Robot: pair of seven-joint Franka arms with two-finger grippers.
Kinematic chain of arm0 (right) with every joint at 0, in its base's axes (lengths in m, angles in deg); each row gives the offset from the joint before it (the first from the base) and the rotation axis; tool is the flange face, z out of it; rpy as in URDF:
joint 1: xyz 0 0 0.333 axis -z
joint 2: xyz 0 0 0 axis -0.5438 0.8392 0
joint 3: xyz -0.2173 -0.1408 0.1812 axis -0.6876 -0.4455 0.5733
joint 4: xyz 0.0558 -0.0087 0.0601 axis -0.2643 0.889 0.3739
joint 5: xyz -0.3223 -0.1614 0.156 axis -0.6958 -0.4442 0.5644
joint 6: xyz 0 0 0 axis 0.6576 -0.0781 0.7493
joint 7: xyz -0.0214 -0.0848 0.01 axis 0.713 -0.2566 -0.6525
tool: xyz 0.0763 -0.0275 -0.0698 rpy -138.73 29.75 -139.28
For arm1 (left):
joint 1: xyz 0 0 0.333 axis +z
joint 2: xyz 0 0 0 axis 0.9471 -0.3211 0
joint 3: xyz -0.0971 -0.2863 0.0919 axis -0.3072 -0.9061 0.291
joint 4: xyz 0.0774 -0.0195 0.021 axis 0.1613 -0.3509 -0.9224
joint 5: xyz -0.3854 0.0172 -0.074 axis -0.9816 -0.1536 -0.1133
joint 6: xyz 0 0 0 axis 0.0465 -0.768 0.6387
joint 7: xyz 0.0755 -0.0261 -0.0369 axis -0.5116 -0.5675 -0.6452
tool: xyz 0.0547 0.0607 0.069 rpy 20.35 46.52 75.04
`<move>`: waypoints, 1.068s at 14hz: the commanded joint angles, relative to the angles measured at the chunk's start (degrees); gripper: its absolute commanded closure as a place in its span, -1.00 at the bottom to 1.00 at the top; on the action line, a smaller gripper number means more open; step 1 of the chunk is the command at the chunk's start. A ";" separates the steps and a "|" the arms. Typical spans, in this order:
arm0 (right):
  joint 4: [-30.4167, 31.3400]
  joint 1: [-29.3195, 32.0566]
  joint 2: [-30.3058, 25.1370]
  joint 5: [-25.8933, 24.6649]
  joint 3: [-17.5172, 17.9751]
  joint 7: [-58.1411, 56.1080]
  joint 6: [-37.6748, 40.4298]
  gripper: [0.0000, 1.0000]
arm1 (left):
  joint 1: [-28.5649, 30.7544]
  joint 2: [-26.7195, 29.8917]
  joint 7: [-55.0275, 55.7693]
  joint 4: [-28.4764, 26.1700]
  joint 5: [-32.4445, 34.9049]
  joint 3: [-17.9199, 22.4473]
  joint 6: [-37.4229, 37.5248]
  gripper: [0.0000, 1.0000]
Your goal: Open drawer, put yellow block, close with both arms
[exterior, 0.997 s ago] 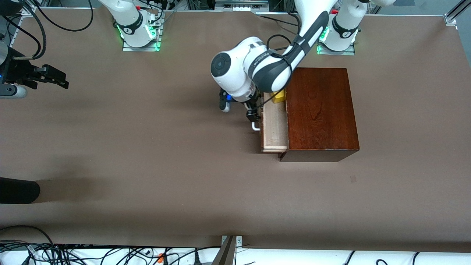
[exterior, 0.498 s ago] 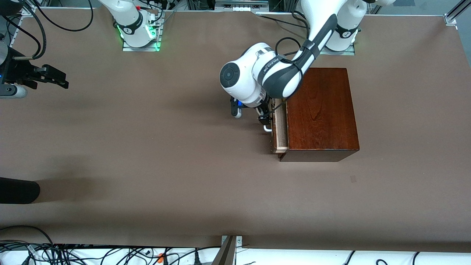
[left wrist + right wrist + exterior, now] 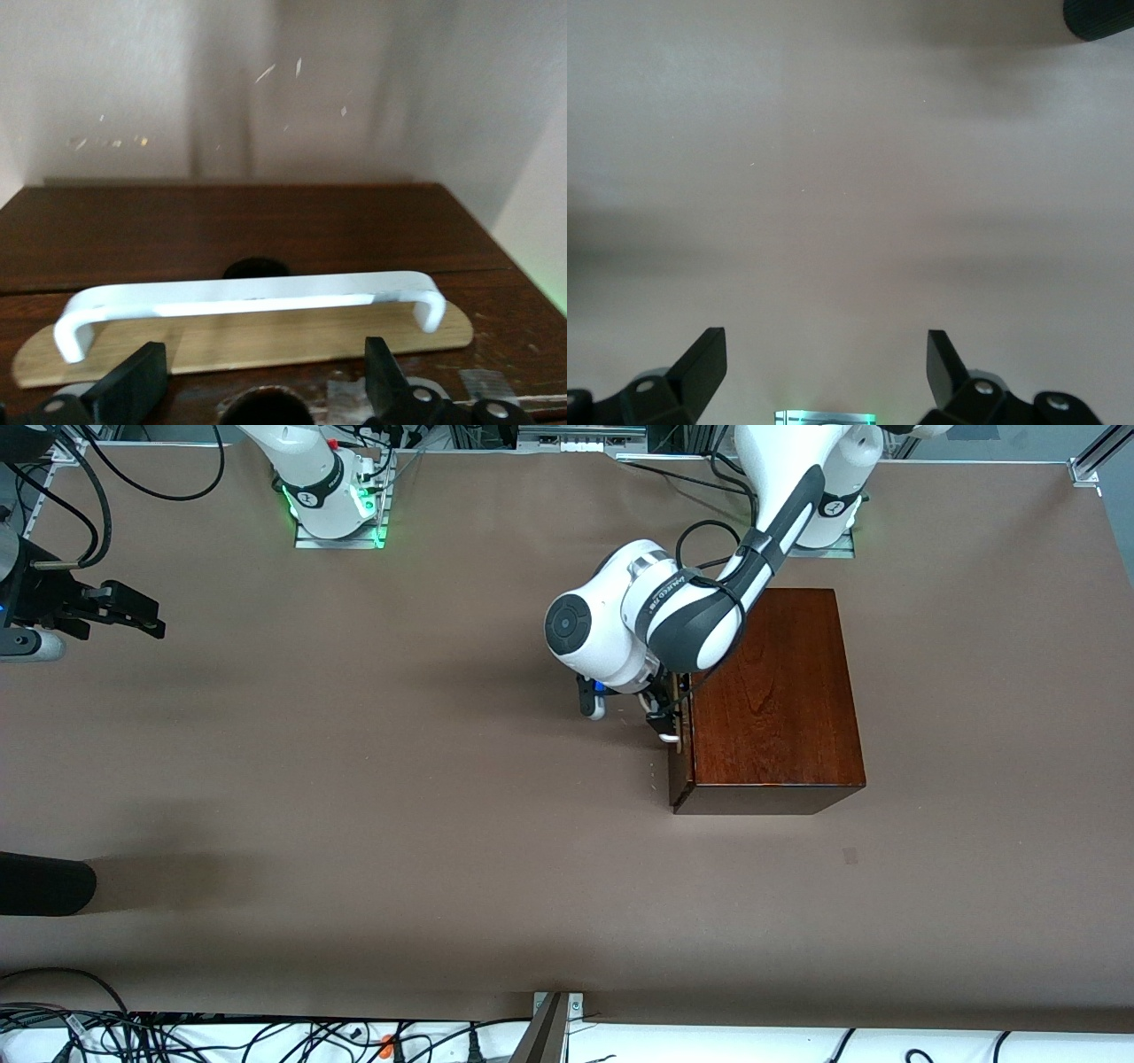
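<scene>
Pincer work first: the left pincer (image 3: 664, 724) is at the front of the wooden box (image 3: 769, 691), right by the drawer's white handle (image 3: 671, 738). In the left wrist view its two black fingers (image 3: 133, 385) stand spread apart, with the handle (image 3: 248, 301) between them and just ahead; they do not press on the bar, so the pincer is released and grasps nothing. The handle sits on a pale oval plate fixed to the dark drawer front (image 3: 266, 230).

From the front camera, the drawer (image 3: 679, 731) is pushed in almost flush with the box, with only a thin pale edge of it showing beside the box front. The yellow block cannot be seen in any view. The box stands on the brown tabletop (image 3: 399, 797) toward the left arm's end, near that arm's base. The left arm (image 3: 673, 615) reaches from its base down over the corner of the box to the drawer front.

The right pincer (image 3: 133, 613) waits well apart from the box, at the right arm's end of the tabletop. In the right wrist view its fingers (image 3: 700, 363) are wide apart with only bare tabletop (image 3: 850, 177) below them, holding nothing. A dark rounded object (image 3: 44, 883) pokes in at the tabletop's edge, nearer the front camera than the right pincer.
</scene>
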 commanded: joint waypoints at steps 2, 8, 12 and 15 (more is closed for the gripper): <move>-0.47 1.02 -0.01 -0.79 0.87 -0.55 0.62 -1.00 | 1.05 2.66 0.39 -2.42 3.04 0.38 0.68 -1.00; -0.47 1.02 -0.01 -0.79 0.87 -0.55 0.62 -1.00 | -2.46 2.40 25.47 3.81 -0.03 -1.29 0.50 -1.00; -0.47 1.02 -0.01 -0.79 0.87 -0.55 0.62 -1.00 | -1.68 6.07 41.67 9.62 -8.47 -0.68 1.64 -1.00; -0.47 1.02 -0.01 -0.79 0.87 -0.55 0.62 -1.00 | 6.02 10.65 47.74 10.33 -16.34 -0.94 3.66 -1.00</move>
